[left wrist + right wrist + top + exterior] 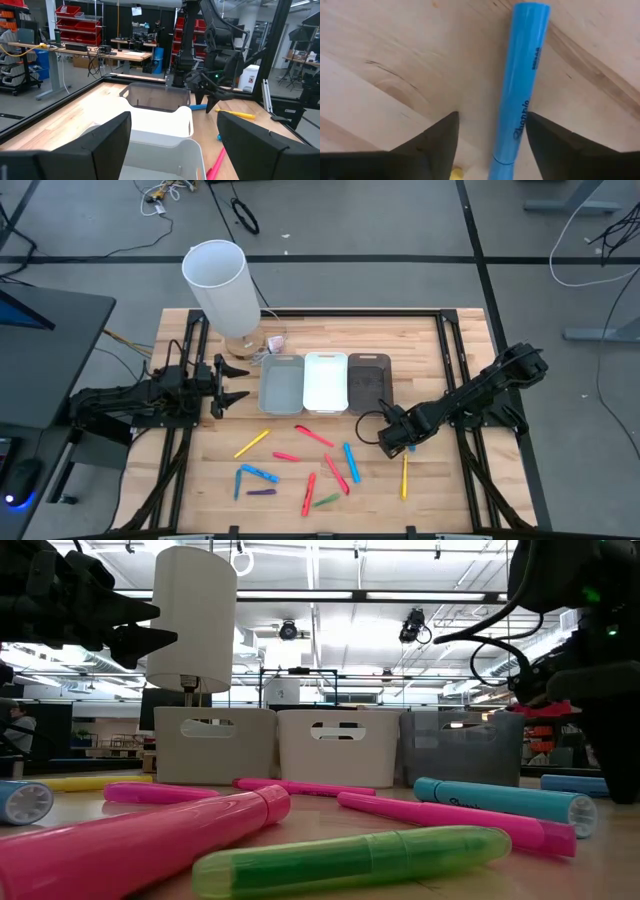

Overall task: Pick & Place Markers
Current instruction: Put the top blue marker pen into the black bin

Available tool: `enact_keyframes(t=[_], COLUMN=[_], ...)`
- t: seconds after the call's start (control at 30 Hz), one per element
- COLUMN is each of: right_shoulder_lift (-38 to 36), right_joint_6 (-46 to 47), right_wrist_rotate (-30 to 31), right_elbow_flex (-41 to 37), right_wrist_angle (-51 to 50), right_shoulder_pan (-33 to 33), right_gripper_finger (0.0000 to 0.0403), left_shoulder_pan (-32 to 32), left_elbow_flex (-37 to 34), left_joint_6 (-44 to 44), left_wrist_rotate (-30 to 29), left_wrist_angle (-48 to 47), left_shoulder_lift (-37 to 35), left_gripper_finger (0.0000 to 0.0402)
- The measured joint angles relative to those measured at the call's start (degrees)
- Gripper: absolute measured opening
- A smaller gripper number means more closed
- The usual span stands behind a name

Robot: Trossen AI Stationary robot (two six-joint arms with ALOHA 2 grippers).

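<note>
Several markers lie flat on the table's near half: yellow (252,443), red (313,436), blue (351,461), purple (261,492), green (326,500) and another yellow (404,476). My right gripper (392,442) points down at the table, open. Its fingers stand on either side of a blue marker (520,95) that lies on the wood. This marker runs lengthwise between them, closer to one finger (555,142). My left gripper (235,385) hovers open at the table's left, beside the grey-blue bin (282,383). It is above the tabletop (140,628).
Three bins stand in a row at mid-table: grey-blue, white (325,381) and dark grey (369,381). A tall white cylinder lamp (220,285) rises behind the left gripper at the far left. A black frame (445,340) borders the table. Bare wood (440,490) lies at the near right.
</note>
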State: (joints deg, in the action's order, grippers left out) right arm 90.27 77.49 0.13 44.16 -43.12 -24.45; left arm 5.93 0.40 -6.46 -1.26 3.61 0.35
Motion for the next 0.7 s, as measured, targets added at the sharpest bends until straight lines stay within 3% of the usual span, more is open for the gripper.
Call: enact_keyframes(t=[0.4,0.7], right_shoulder_lift=[0.92,1.01], right_joint_6=[1.46,3.06], right_wrist_rotate=[-0.38,-1.13], right_elbow_flex=[1.09,1.91], right_wrist_angle=[0.3,-0.37], right_shoulder_pan=[0.0,0.02], right_gripper_finger=[0.0159,0.0068], left_shoulder_pan=[0.0,0.0], left_elbow_flex=[0.0,0.0], left_joint_6=[0.0,-0.01], left_wrist_rotate=[0.0,0.0], left_wrist_angle=[-0.02,-0.02], left_shoulder_lift=[-0.01,0.01], left_gripper_finger=[0.0303,0.0303])
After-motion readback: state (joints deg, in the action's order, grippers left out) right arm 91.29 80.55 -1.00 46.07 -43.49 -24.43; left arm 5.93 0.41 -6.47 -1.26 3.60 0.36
